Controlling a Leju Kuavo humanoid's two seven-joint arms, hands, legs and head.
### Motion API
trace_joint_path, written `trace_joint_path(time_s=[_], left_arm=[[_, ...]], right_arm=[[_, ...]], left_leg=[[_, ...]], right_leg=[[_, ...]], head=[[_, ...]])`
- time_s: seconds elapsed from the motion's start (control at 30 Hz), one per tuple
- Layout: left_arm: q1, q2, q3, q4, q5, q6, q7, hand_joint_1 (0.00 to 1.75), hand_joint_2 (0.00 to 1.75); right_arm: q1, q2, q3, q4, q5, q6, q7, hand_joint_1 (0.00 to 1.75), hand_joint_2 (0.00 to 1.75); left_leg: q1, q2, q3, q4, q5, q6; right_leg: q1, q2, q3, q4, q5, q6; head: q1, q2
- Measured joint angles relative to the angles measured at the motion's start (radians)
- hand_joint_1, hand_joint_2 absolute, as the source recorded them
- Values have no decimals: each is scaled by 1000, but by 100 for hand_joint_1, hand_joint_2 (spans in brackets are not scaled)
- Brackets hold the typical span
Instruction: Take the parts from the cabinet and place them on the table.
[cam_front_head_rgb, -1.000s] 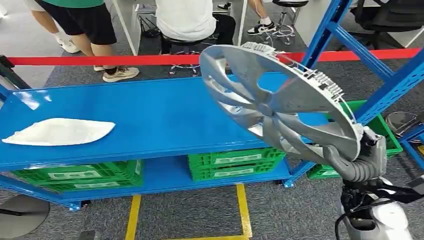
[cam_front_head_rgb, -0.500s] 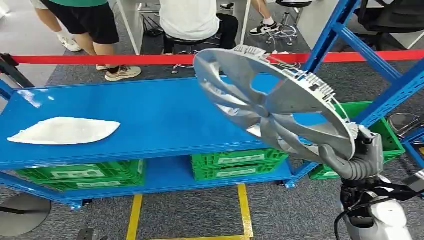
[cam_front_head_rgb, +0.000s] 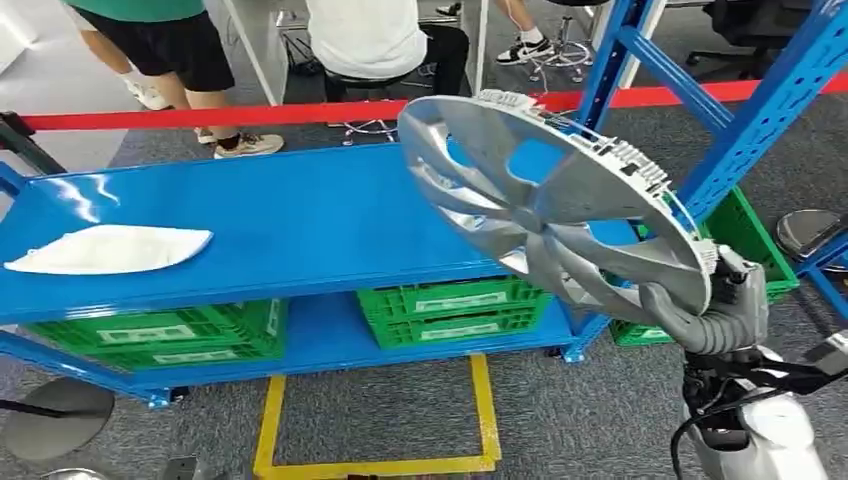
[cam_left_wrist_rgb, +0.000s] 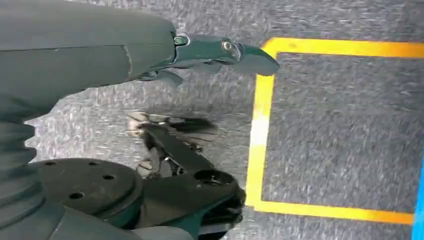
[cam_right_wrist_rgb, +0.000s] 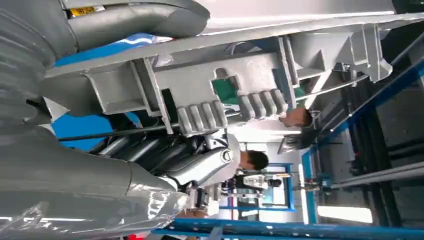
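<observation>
A: Where is the wheel cover?

B: Up in the air over the right end of the blue table, tilted, its spoked face turned toward the head camera. Its lower rim sits in the right hand, which grips it from below, thumb wrapped over the edge.

A: Does the wrist camera agree?

B: Yes. In the right wrist view the ribbed back of the rim lies straight across the hand, with the thumb on one side and the darker fingers on the other.

A: What is around it?

B: A white curved part lies on the table's left end, well apart from the cover. Green crates sit on the shelf below. A blue rack stands just to the right, its slanted brace close behind the cover's rim. A red tape runs behind the table, and people stand and sit beyond it.

A: Anything hard to make out?

B: The cover hides the table's right end. The rack is cut off at the top. The people show only in part.

A: And the left hand?

B: It hangs over grey carpet beside a yellow floor line. It holds nothing; I cannot tell how far its fingers are spread.
</observation>
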Motion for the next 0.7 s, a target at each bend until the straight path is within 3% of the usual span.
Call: trace_joint_path(time_s=[0.03,0.1,0.13,0.17,0.23,0.3,0.33,0.37,0.43,0.47,0.5,0.53,0.6,0.63,0.67,0.7], left_arm=[[0,0,0,0,0,0,0,0,175],[-1,1,0,0,0,0,0,0,175],[-3,1,0,0,0,0,0,0,175],[-6,1,0,0,0,0,0,0,175],[-7,1,0,0,0,1,0,0,175],[-3,-1,0,0,0,1,1,0,175],[-6,0,0,0,0,1,1,0,175],[-6,1,0,0,1,2,1,0,175],[-6,2,0,0,4,0,1,0,175],[-6,2,0,0,4,0,1,0,175],[-5,2,0,0,4,0,1,0,175],[-5,2,0,0,4,0,1,0,175],[-5,1,0,0,4,0,1,0,175],[-5,1,0,0,4,0,1,0,175],[-5,0,0,0,4,0,1,0,175],[-5,1,0,0,5,0,1,0,175]], right_arm=[[0,0,0,0,0,0,0,175,175],[-1,0,0,1,0,0,0,175,175],[-1,0,0,1,0,0,0,175,175],[-2,0,0,1,0,0,0,175,175],[-2,0,0,1,0,1,0,175,175],[-1,0,0,1,0,2,0,175,175],[0,0,0,2,0,2,0,175,175],[-2,0,0,2,0,3,0,175,175],[-2,0,0,3,0,5,3,175,175],[-2,0,0,3,0,8,3,175,175],[-1,0,0,4,0,8,5,175,175],[-1,0,0,5,1,8,5,175,175],[-1,0,0,5,2,8,5,175,175],[-3,0,0,5,2,8,5,175,175],[-6,0,1,4,2,8,5,175,175],[-5,0,1,4,2,9,5,175,175]], left_leg=[[-2,0,26,-31,26,5],[-7,0,132,-186,95,17],[-10,0,196,-281,96,24],[-14,0,222,-332,78,25],[-16,-1,207,-331,89,27],[-13,1,198,-339,110,42],[-10,5,190,-341,121,48],[-10,5,179,-341,130,57],[-10,5,155,-340,150,60],[-10,5,141,-339,160,59],[-10,5,127,-338,171,59],[-10,5,114,-338,181,57],[-10,5,92,-337,200,52],[-10,5,85,-336,209,46],[-15,4,77,-335,216,40],[-15,4,76,-335,225,35]], right_leg=[[2,0,-10,0,8,1],[4,1,-26,0,23,5],[4,1,-30,0,31,9],[9,0,-37,2,37,15],[6,-1,-38,-6,56,24],[6,0,-41,-16,74,38],[3,0,-51,-3,44,42],[3,-1,-70,41,-15,45],[2,-1,-105,191,-121,52],[2,-1,-120,263,-151,54],[2,-1,-117,298,-149,55],[2,-1,-92,287,-122,55],[1,-1,11,156,-54,52],[1,-1,85,54,-53,50],[5,0,140,-23,-91,49],[6,3,145,-41,-94,44]], head=[[0,0],[0,0],[0,0],[1,0],[-3,0],[-4,0],[-3,0],[1,0],[2,0],[2,0],[2,0],[2,0],[2,0],[2,0],[2,0],[-2,0]])
